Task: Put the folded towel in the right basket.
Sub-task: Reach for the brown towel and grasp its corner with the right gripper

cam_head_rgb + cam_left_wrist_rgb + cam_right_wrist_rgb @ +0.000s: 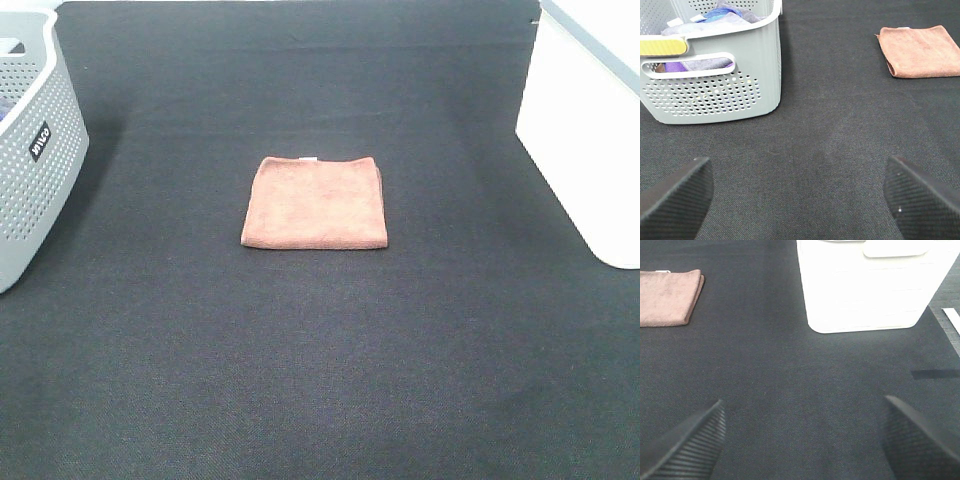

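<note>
So far, as I read it, none of the task is done: the folded towel (314, 202) lies flat on the dark mat (320, 400), roughly midway between the two baskets and touching neither. The right basket (585, 140), a white one with plain walls, stands at the far right edge of the overhead view, well apart from the towel; I cannot see into it from any camera. My left gripper (800, 200) has its fingers spread wide with only bare mat between them, and my right gripper (802, 442) is spread the same way, gripping nothing. Neither arm shows in the overhead view, so I judge both are back from the work area. What is left is everything: reach the towel, pinch it, lift it, carry it over the white wall and let go. The right arm looks the natural choice, since its camera has both towel and basket in sight. The grey perforated basket (35, 150) on the left, holding a jumble of cloths (715, 15), is out of the route. Nothing lies on the mat between towel and white basket, though the basket's tall wall will call for a clear lift.
</note>
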